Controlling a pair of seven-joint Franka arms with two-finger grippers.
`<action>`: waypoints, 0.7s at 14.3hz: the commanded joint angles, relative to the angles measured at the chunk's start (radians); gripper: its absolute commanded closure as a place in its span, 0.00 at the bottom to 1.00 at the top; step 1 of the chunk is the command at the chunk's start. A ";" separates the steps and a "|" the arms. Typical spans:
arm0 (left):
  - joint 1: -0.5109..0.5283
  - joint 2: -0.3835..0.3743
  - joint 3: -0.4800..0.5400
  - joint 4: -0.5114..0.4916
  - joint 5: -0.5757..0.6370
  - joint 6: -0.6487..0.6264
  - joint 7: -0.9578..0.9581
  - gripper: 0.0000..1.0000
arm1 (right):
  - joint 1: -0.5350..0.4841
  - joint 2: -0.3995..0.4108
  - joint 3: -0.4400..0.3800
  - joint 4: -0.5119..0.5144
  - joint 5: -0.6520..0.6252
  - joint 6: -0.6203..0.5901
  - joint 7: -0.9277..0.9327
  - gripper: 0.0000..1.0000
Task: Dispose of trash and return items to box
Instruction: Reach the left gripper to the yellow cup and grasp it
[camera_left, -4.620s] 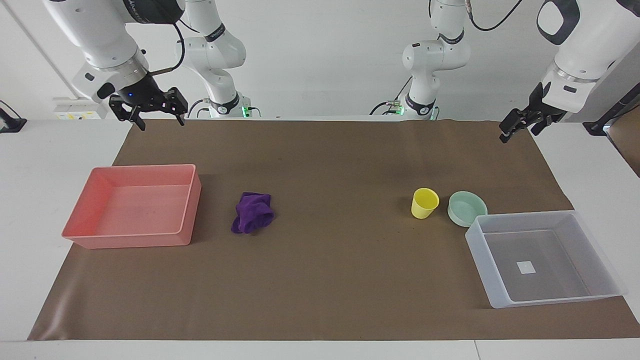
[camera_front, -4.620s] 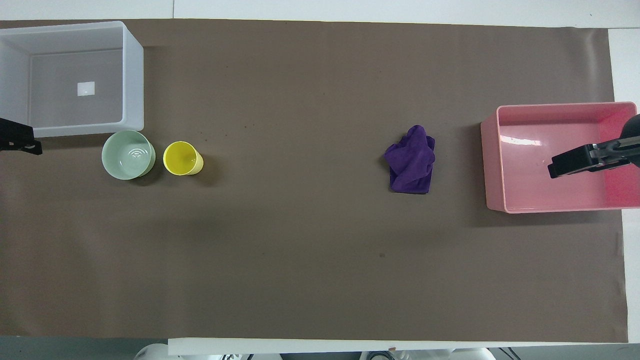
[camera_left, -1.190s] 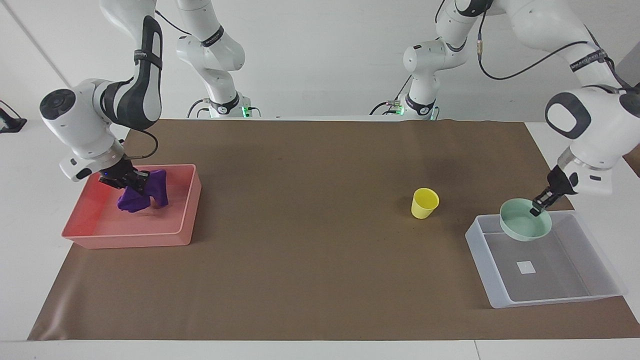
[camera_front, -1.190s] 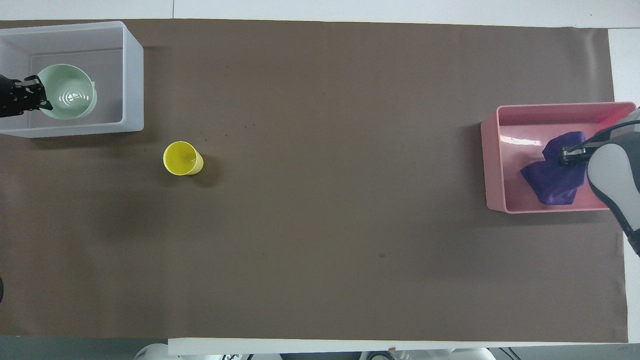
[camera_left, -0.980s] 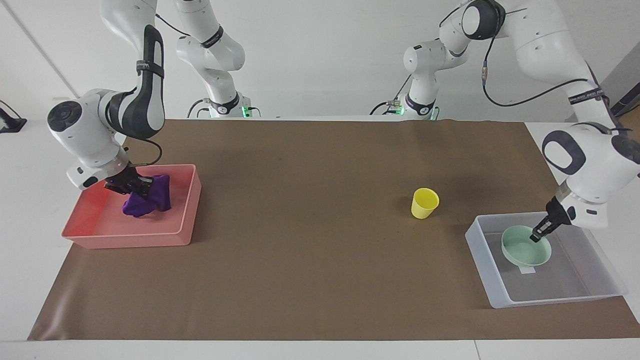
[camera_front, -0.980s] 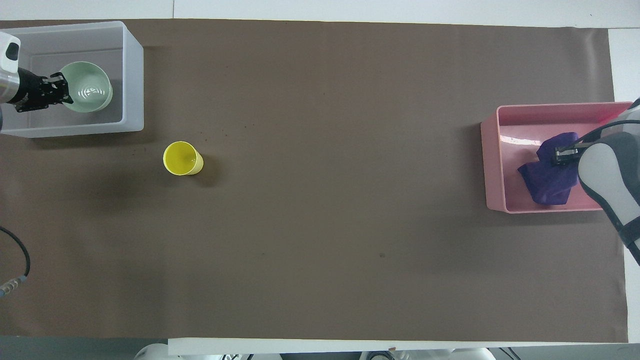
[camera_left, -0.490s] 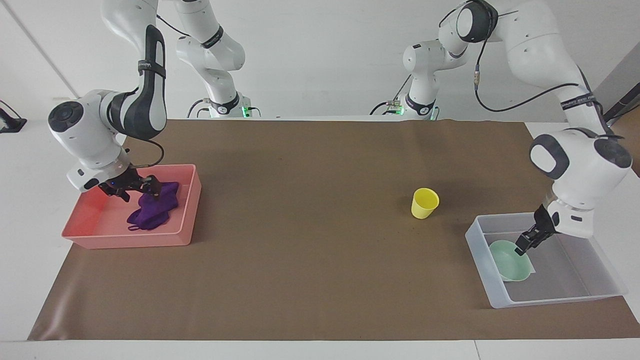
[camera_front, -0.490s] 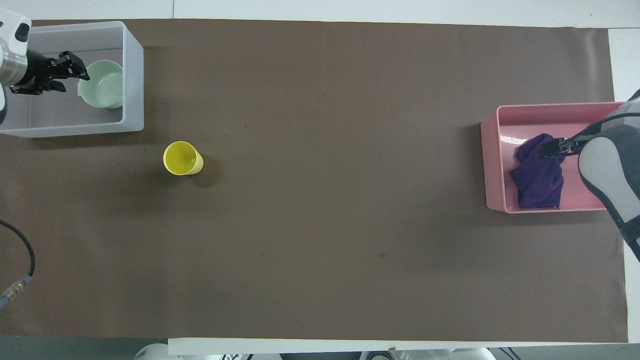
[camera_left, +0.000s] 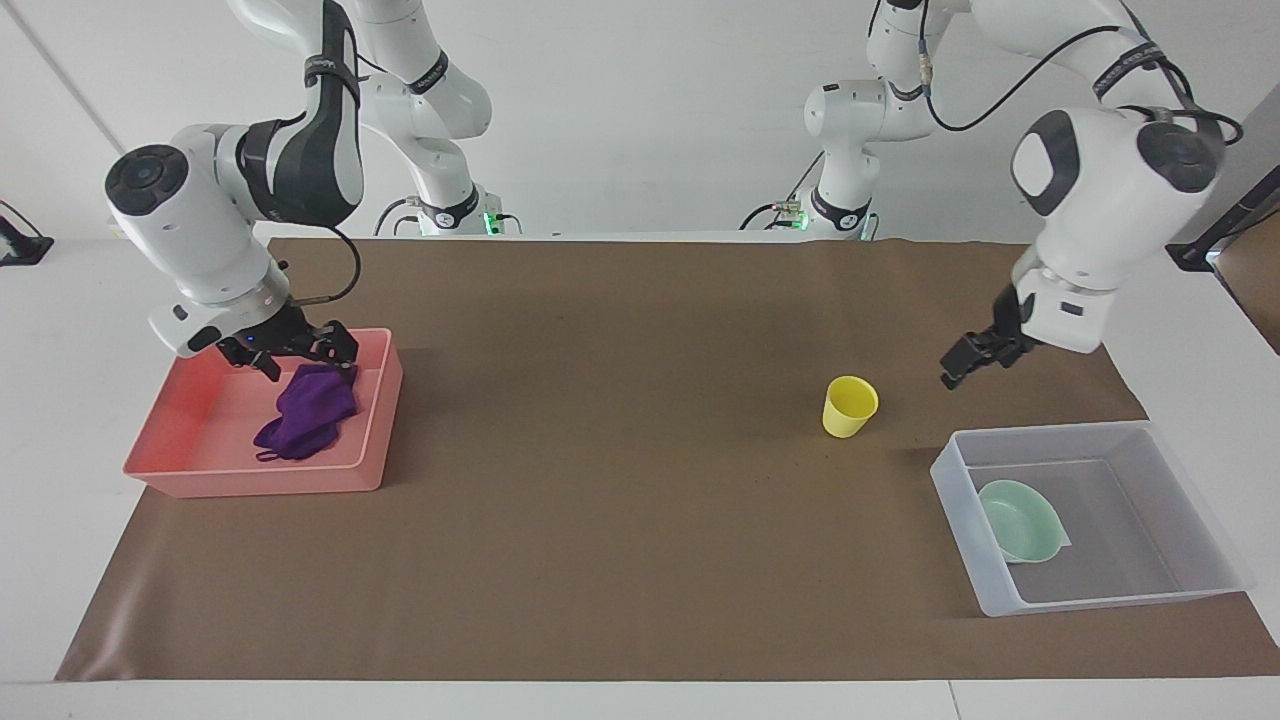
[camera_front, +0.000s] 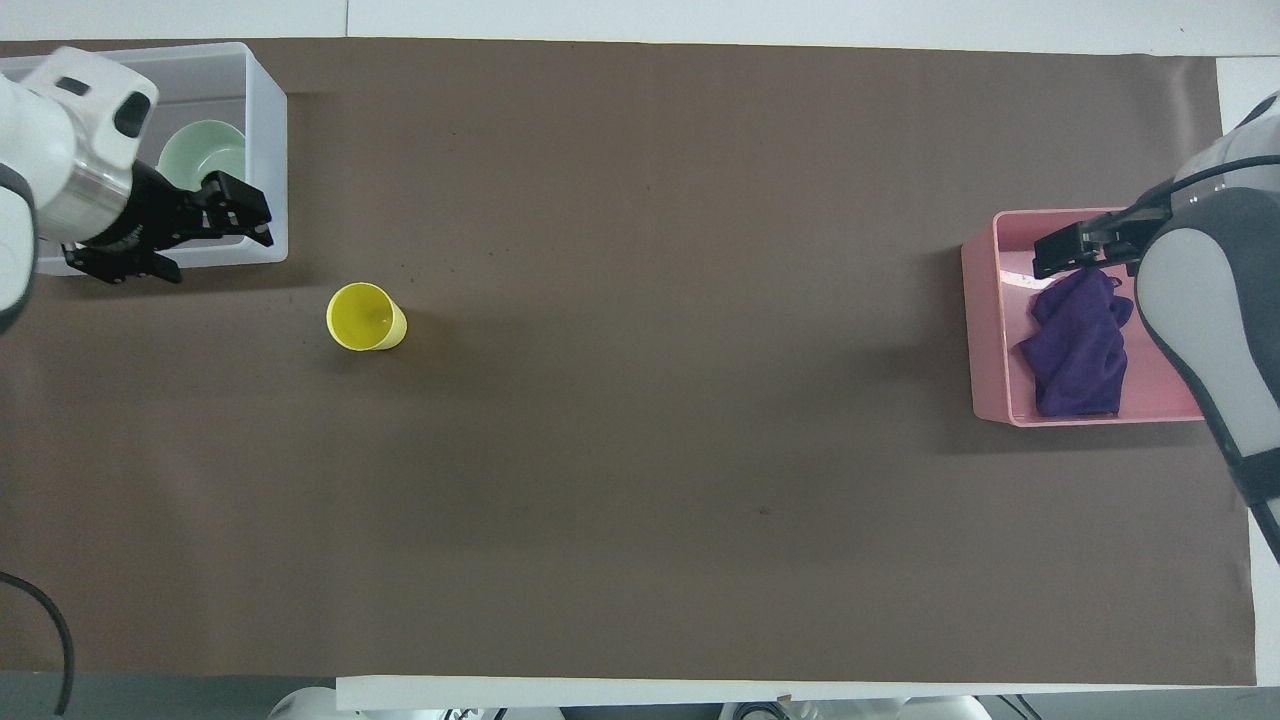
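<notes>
The purple cloth trash (camera_left: 305, 420) lies loose in the pink tray (camera_left: 190, 472); it also shows in the overhead view (camera_front: 1080, 340). My right gripper (camera_left: 305, 360) is open just above the cloth, apart from it, and shows in the overhead view (camera_front: 1065, 250) too. The mint-green bowl (camera_left: 1025, 520) rests tilted against a wall inside the translucent box (camera_left: 1100, 600). My left gripper (camera_left: 958, 372) is open and empty, raised over the mat between the yellow cup (camera_left: 850, 405) and the box. From overhead the left gripper (camera_front: 245, 215) covers the box's wall (camera_front: 265, 140).
The yellow cup (camera_front: 365, 317) stands upright on the brown mat (camera_left: 640, 500), toward the left arm's end and nearer to the robots than the box. The pink tray (camera_front: 985, 330) sits at the right arm's end. The right arm's wrist hangs over the pink tray.
The right gripper let go of the cloth in the pink tray and rose. The left gripper left the bowl in the box, lifted out and moved toward the cup.
</notes>
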 joint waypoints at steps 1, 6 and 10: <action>-0.030 -0.119 0.015 -0.314 0.012 0.266 -0.021 0.00 | 0.005 0.019 0.001 0.096 0.053 -0.087 0.013 0.01; -0.031 -0.067 0.015 -0.411 0.012 0.440 -0.046 0.79 | 0.001 0.008 0.020 0.270 0.033 -0.307 0.004 0.01; -0.024 -0.060 0.015 -0.398 0.012 0.442 -0.052 1.00 | 0.004 -0.011 0.026 0.328 -0.085 -0.428 -0.087 0.00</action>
